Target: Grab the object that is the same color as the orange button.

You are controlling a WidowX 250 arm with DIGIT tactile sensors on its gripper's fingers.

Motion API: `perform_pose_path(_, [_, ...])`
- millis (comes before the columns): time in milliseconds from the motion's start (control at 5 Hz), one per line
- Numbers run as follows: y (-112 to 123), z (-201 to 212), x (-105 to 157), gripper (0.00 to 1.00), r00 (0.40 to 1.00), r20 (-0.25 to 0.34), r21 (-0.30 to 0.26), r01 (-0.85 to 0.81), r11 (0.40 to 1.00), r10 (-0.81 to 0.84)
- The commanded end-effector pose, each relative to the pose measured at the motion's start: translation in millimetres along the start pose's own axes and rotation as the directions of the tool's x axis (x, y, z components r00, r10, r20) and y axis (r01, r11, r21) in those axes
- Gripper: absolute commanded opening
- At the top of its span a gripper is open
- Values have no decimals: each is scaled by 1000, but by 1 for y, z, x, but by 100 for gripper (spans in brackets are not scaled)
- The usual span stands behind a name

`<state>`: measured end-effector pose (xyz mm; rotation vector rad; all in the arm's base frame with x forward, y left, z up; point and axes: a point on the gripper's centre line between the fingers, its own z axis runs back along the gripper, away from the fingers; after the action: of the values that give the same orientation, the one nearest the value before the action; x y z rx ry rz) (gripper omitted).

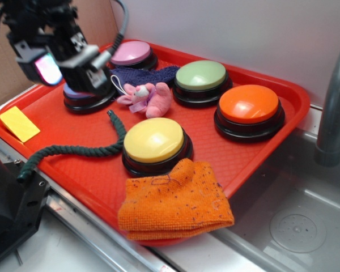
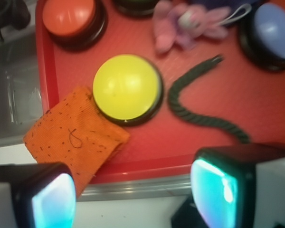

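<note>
Tool [image 2: 133, 194] open, empty, high above tray [image 1: 226, 164]; orange cloth [image 1: 175, 204] at tray edge, touching yellow button [image 1: 154, 141].

A kitchen-like setup: steel sink [image 1: 297, 226] and grey faucet [image 1: 334, 107].

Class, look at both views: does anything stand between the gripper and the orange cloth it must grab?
The yellow button and green rope lie beside a low, straight path from the gripper to the orange cloth; from above, nothing covers it.

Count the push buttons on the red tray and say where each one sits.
5: orange button right, green back centre, pink back left, blue under the hand, yellow front centre. None seems hidden.
</note>
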<state>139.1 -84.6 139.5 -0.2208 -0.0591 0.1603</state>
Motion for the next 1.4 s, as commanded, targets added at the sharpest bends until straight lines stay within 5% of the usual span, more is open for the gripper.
perform_pose_path(0, [-22, -49, 6, 100, 995, -1, -53, -104, 993, 104])
perform_pose_path(400, [-41, -91, -7, 100, 985, -60, -144, -167, 975, 160])
perform_pose_path(800, [-46, -109, -8, 100, 982, -11, -142, -186, 972, 186])
perform_pose_path(1000, [-46, -113, -8, 0, 981, -16, -128, -193, 973, 192])
perform_pose_path(1200, [-46, -117, -7, 0, 982, -19, -126, -190, 974, 189])
